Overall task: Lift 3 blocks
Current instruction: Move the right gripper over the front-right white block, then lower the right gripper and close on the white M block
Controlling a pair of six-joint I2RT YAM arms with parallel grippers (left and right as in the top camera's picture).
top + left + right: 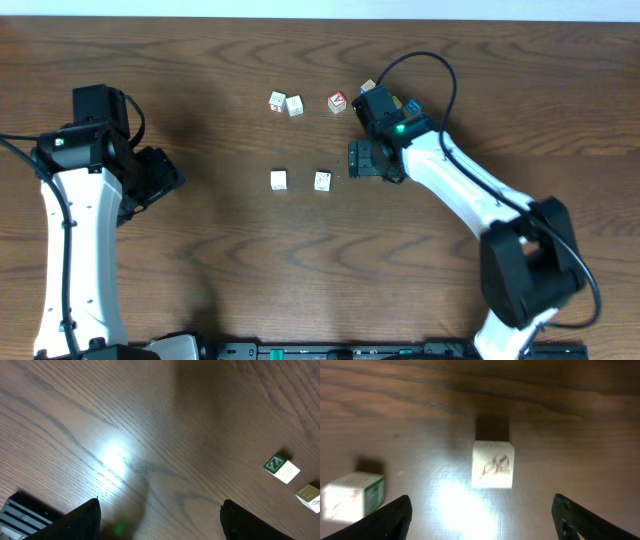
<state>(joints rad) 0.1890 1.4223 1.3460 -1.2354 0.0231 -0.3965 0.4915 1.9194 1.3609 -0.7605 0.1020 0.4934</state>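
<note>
Right hand [481,510] is open, fingers [390,517] wide apart, nothing gripped. Target block [492,465] sits flat on the surface [200,60], roughly mid-surface, a bit toward the right edge. In the wrist view it's dead ahead on the hand's centreline but beyond the tips, not btwn them yet. So my read: step = approach + grasp, block 1 of 3.

How to do it well:
- Lateral alignment looks good, no re-aim needed. Advance along the current axis until the tips straddle the block's side faces.
- Block looks about square to the hand, so pads should land on flat faces, not corners. Fix any yaw error before closing.
- Keep tips low, just off the surface w/o scraping. Grip at mid-height or lower so the cube can't pivot out.
- Close only once the block is fully inside. Closing early prob just shoves it toward the left edge.
- Small, light, hard wood, likely slick: firm squeeze, then lift straight up, slow.
- 2nd cream block [355,497] lies apart from it, toward the left edge. Overshoot could nudge it, so stop short.

3rd pale block [295,105] sits nearer the far edge, near the red-faced cube [338,101], which isn't a target. Can't confirm its faces from overhead.

Left hand [160,510] is open too, empty, over bare wood near the left edge, out of the way.
</note>
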